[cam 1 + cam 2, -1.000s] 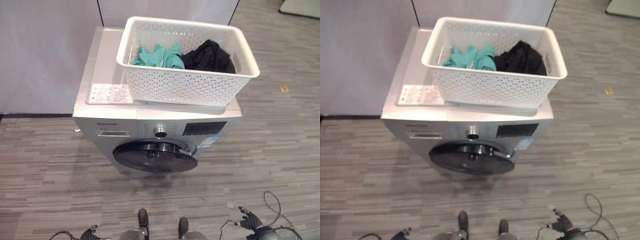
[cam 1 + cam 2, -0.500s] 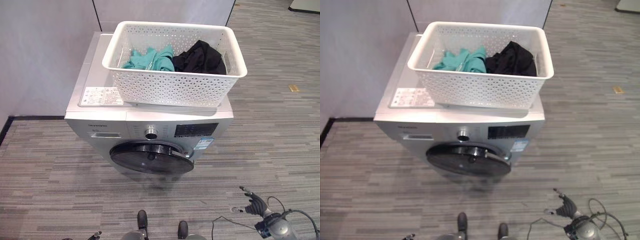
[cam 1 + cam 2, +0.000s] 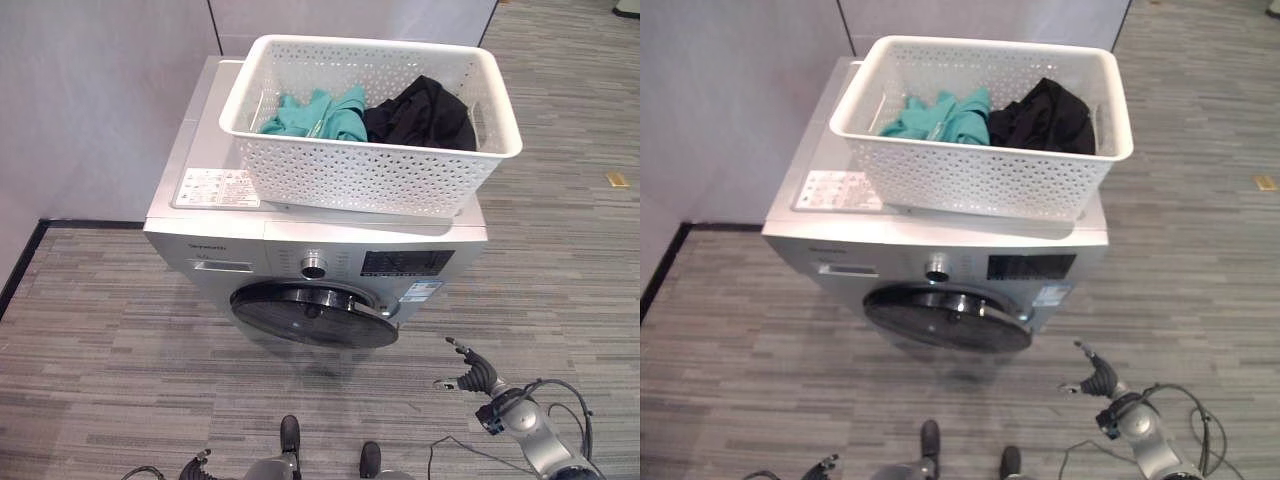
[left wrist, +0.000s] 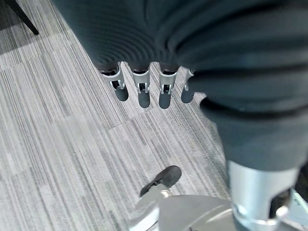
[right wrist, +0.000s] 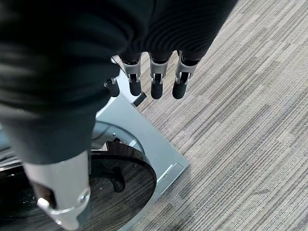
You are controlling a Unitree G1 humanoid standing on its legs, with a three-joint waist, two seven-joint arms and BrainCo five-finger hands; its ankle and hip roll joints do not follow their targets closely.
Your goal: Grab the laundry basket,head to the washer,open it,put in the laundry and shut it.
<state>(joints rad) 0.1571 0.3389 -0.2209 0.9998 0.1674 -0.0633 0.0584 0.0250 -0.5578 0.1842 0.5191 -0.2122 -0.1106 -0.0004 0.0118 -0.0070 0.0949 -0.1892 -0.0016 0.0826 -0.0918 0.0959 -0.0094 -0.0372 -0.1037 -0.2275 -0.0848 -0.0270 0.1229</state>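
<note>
Right wrist view: washer door (image 5: 96, 192) ajar; eye view: basket (image 3: 370, 170) atop.

The right hand (image 3: 470, 376) has come up from low at the robot's right side and now reaches, fingers relaxed, toward the lower right of the washer (image 3: 300, 240), close to its round door (image 3: 315, 313). The left hand (image 3: 197, 464) has stayed low.
</note>
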